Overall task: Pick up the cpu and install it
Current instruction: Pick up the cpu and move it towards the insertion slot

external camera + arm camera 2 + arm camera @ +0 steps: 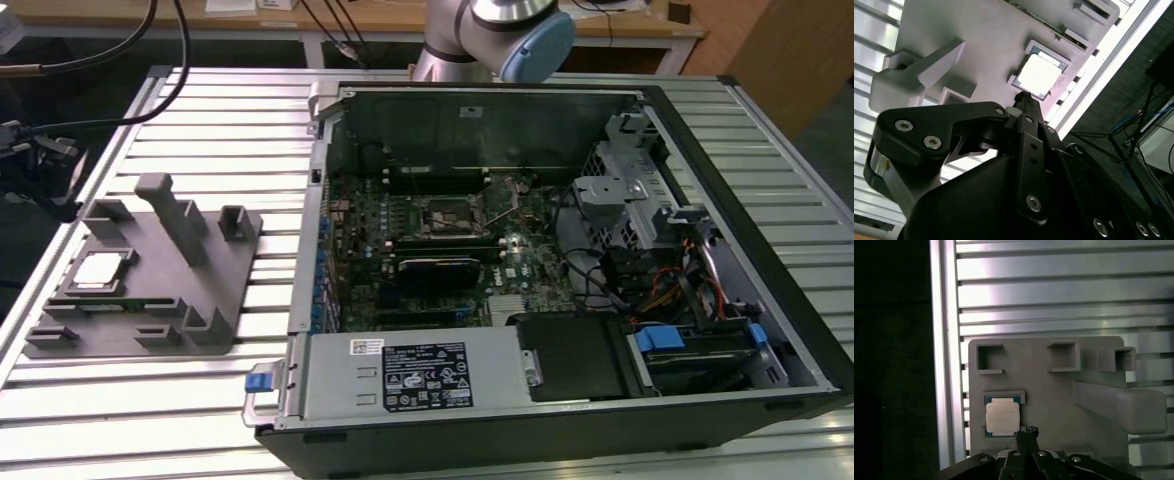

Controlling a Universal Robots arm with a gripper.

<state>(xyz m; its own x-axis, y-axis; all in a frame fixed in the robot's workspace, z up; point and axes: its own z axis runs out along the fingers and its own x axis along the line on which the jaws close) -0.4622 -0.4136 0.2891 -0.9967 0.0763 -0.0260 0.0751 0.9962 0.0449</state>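
Silver cpu (pixel 1002 418) — just beside end effector (pixel 1027 432)

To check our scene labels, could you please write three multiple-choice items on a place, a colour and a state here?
1. The small flat square silver-topped cpu lies: A in a recess of the grey slab-like fixture; B in the motherboard socket; C on bare slats.
2. The fixture is: A red; B grey; C yellow.
3. The black computer case is: A closed; B upended; C open-sided.
A: a raised rim frames it in the first wrist view. B: plain grey. C: its circuit board shows in the exterior view.
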